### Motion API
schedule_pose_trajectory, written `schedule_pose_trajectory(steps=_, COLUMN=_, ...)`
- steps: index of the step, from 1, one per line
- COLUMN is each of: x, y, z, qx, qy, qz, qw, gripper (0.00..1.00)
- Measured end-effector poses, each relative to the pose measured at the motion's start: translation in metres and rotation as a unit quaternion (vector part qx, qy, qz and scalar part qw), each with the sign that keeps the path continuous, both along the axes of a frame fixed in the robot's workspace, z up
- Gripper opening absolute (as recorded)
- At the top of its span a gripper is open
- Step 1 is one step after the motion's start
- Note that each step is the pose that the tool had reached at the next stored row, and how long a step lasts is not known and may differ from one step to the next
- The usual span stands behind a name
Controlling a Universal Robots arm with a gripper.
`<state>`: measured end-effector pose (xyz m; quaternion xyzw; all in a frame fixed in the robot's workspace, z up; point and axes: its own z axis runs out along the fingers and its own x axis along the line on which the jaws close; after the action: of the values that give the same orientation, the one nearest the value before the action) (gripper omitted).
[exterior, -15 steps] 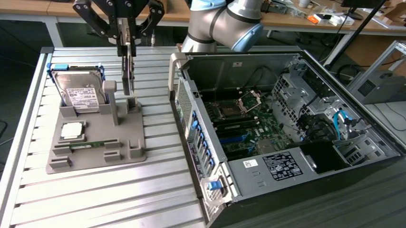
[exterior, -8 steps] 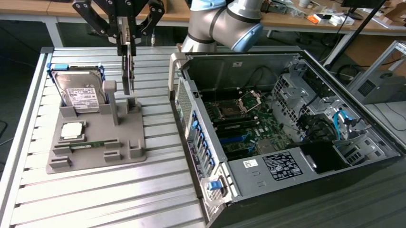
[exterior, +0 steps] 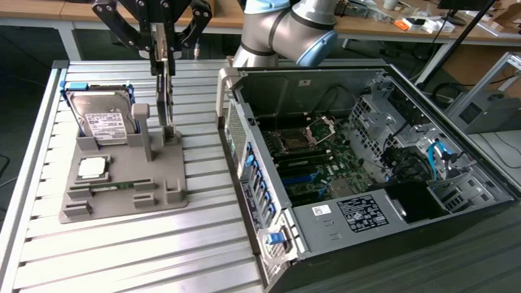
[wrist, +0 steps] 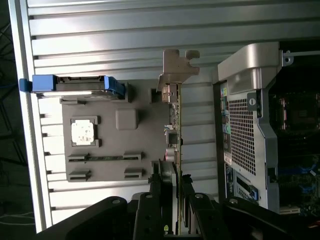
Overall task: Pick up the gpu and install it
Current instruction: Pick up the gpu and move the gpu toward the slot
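Holding: your gripper point(exterior: 165, 54) has its fingers pinched narrow on the top edge of the gpu point(exterior: 166, 91).
gpu: upright in the air above the gray stand point(exterior: 122, 198), to the exterior view's left of the open computer case point(exterior: 342, 215).

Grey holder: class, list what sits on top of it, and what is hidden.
On the grey holder: a hard drive, a processor chip and a memory stick; the upright gpu is in the air above it, clamped by the gripper. The gpu's top edge is hidden between its jaws.

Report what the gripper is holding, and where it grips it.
The gripper holds the gpu, jaws pinching the upper edge of the upright card.
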<state>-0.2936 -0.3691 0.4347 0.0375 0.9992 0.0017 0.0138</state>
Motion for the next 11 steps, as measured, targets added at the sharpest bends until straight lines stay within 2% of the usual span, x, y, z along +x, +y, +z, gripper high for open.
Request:
schedule_pose_trajectory(steps=7, x=0.0001, y=0.0, z=0.0, qx=0.0, qy=0.0, qz=0.0, qw=1.0, gripper=0.27)
schedule_pose_trajectory(steps=11, x=0.0006, y=-0.0015, z=0.0, qx=0.0, qy=0.0, qz=0.0, qw=1.0, gripper=0.27)
